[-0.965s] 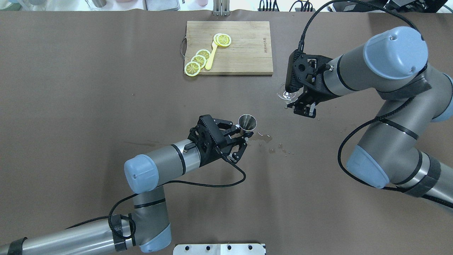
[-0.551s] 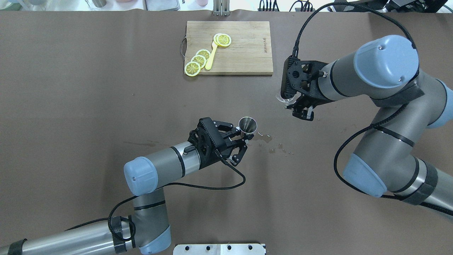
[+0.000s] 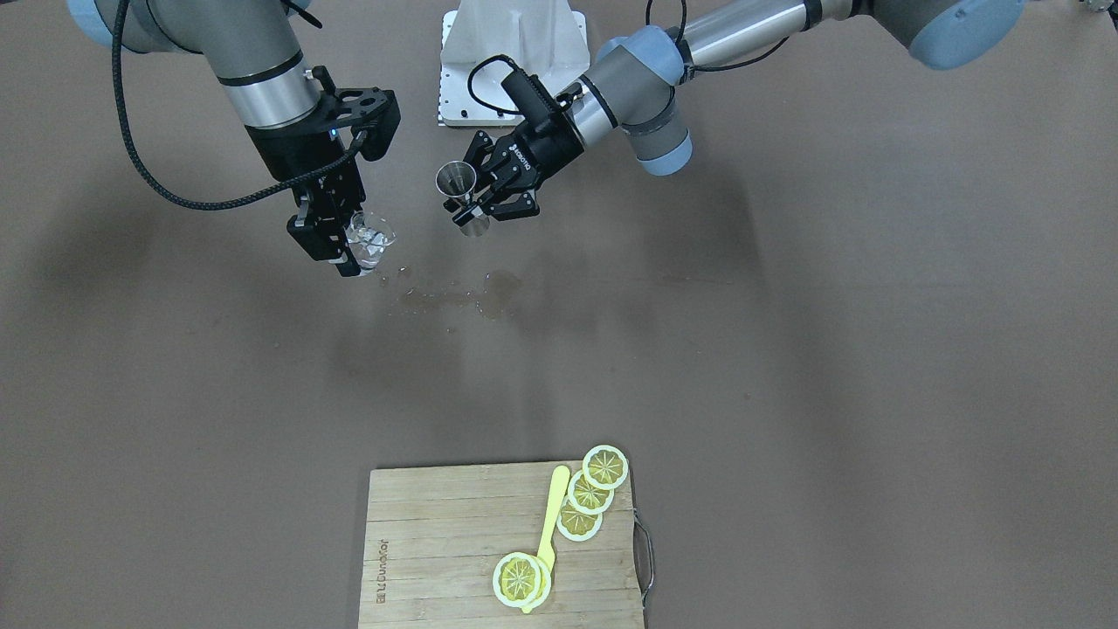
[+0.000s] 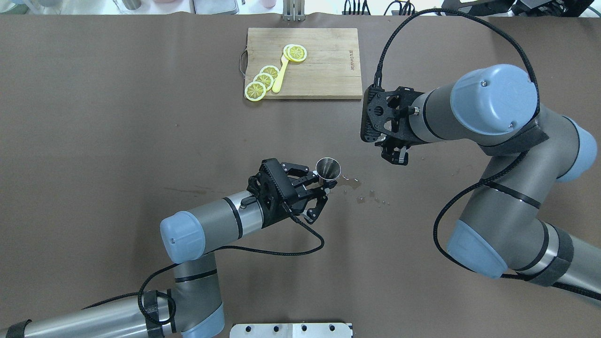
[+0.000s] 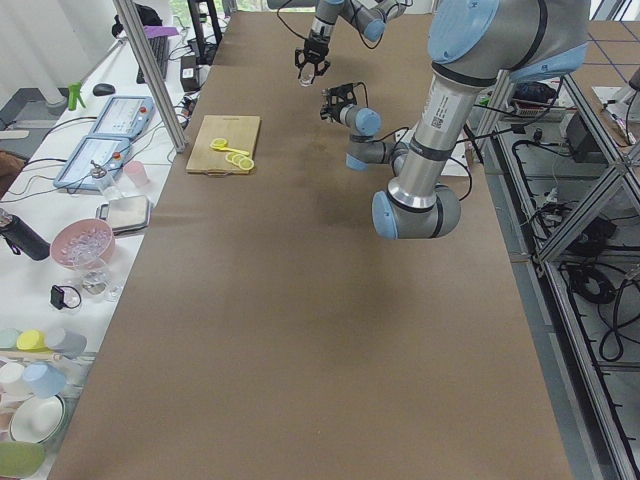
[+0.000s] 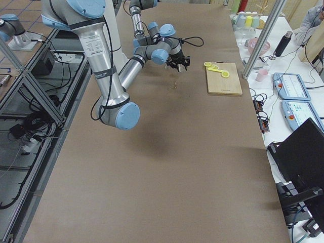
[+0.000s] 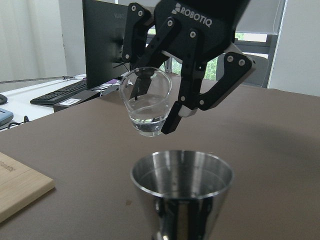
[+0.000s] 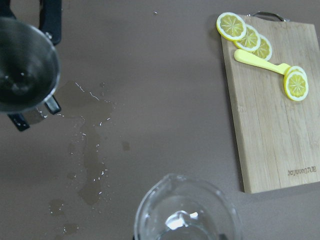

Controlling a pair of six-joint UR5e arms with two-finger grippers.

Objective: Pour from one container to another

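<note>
Currently glass cup sits clamped between the right gripper fingers. Jaws are closed onto its wall, the cup is slightly tilted, and there is a little clear liquid in the bottom. "ROBOTIQ" reads in white on that gripper's body. Jigger is upright in the left gripper, jaws pinched on its narrow waist, cone cup above the fingers. Cup and jigger are apart: the cup is off to the side of the jigger mouth, not over it. Wet spill on the table just beyond the left jaws. Cutting board, well past the right jaws, carries lemon slices, a yellow utensil and a burned-in logo too small to read
</note>
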